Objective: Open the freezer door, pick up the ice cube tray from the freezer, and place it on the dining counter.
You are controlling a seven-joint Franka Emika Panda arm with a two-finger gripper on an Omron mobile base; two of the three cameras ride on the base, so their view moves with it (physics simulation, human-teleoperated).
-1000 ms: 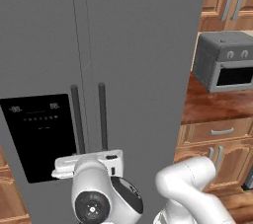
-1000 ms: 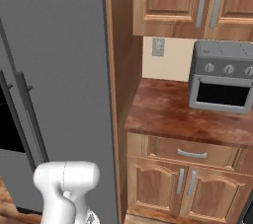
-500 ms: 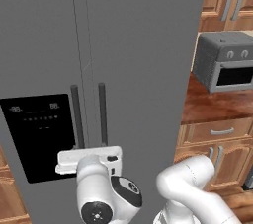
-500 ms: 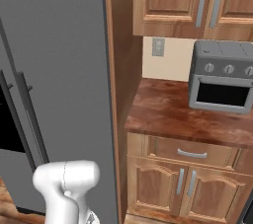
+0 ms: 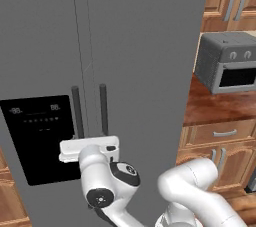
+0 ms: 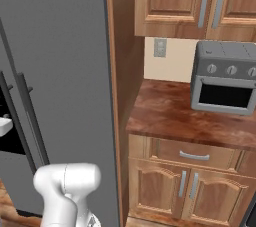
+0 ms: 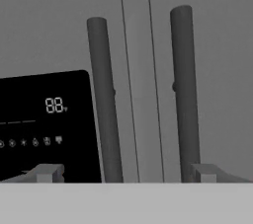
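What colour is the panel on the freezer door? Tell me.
Black, with pale digits; the panel on the freezer door shows best in the hand view.

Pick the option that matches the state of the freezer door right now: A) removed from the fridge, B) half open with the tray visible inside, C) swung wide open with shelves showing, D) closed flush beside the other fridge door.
D: the freezer door sits flush with the plain door, both bar handles side by side, and the open gripper has not closed on the handle.
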